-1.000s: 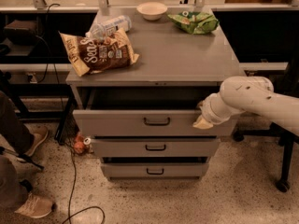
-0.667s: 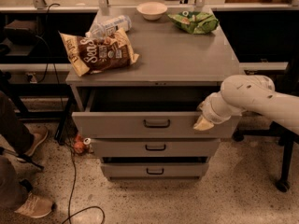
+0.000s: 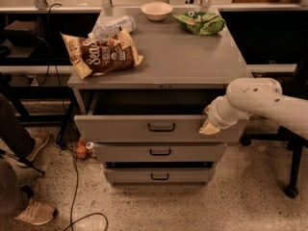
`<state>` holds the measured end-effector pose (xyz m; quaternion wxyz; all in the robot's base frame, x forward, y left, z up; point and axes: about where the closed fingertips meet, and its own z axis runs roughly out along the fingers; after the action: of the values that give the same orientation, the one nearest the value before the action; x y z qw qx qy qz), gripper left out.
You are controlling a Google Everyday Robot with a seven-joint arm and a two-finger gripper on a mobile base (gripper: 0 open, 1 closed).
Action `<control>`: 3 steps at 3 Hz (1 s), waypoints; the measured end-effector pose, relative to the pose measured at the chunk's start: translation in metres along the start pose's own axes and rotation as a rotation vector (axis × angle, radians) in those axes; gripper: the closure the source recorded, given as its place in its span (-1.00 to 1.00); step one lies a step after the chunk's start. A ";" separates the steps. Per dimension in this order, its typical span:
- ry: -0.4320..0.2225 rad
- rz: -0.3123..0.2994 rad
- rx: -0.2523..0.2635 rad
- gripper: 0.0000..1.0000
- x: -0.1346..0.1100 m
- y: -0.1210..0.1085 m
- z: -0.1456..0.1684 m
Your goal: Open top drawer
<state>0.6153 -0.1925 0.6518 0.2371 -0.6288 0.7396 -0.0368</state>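
Observation:
The top drawer [image 3: 120,128] is the widest of three grey drawers, with a small black bar handle [image 3: 161,127] at its centre. It stands pulled out a good way from the cabinet, its dark inside showing. My gripper [image 3: 210,126] is at the drawer's right end, at the top edge of its front, at the end of my white arm [image 3: 260,100] that comes in from the right.
The grey cabinet top [image 3: 183,52] holds a brown snack bag [image 3: 101,54], a plastic bottle [image 3: 111,27], a white bowl [image 3: 156,10] and a green bag [image 3: 199,22]. Two narrower drawers [image 3: 159,152] sit below. A person's legs and shoes [image 3: 29,211] and a floor cable are at left.

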 end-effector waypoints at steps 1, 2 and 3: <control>0.001 0.000 -0.001 1.00 0.000 0.001 0.000; 0.003 0.005 -0.001 1.00 0.001 0.005 -0.003; 0.011 0.029 0.002 1.00 0.003 0.023 -0.013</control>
<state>0.5890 -0.1944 0.6546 0.2343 -0.6175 0.7500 -0.0377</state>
